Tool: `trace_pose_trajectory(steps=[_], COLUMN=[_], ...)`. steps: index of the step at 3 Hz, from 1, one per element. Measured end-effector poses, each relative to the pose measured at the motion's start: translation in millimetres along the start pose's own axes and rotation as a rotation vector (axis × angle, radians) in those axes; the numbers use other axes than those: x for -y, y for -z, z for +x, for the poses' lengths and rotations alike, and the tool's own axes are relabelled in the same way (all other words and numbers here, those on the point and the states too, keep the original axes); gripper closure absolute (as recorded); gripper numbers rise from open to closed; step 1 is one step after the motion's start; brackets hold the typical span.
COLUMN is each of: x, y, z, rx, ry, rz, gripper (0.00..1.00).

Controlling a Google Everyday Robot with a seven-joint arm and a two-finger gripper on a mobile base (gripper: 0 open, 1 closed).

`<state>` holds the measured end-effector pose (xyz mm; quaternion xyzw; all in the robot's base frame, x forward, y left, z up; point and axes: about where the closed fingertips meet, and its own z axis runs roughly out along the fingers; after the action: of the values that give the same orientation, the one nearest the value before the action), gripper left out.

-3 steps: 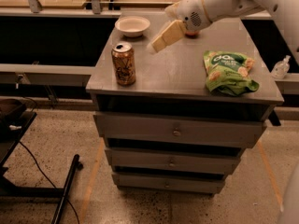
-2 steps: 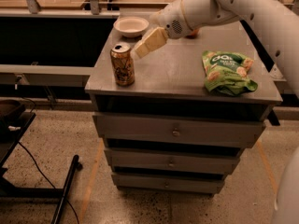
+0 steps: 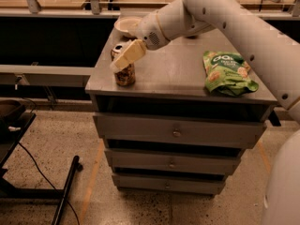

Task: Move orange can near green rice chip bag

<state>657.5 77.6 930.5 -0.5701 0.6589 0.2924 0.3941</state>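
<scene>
- The orange can [image 3: 124, 74] stands upright at the left front corner of the bench [image 3: 173, 76], unmoved, awaiting pickup.
- The gripper [image 3: 126, 56] has swung left and down from mid-bench to overlap the can's top; it is spread wide open.
- The green rice chip bag [image 3: 227, 72] lies unmoved on the right, well apart.

White tubular arm [image 3: 243, 29] dotted with small dark screws [image 3: 251, 57]; pale tan tool [image 3: 124, 59] at its lower-left end.
</scene>
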Motion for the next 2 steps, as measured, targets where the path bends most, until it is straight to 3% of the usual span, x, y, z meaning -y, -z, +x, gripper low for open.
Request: trace_pose_trajectory(steps=[1, 2], x=[-5.8, -7.2], y=[-17.0, -24.9], z=[3.2, 5.6], rx=[-0.016, -0.025], ry=[-0.002, -0.002], rz=[-0.018, -0.025], gripper=[0.16, 0.39])
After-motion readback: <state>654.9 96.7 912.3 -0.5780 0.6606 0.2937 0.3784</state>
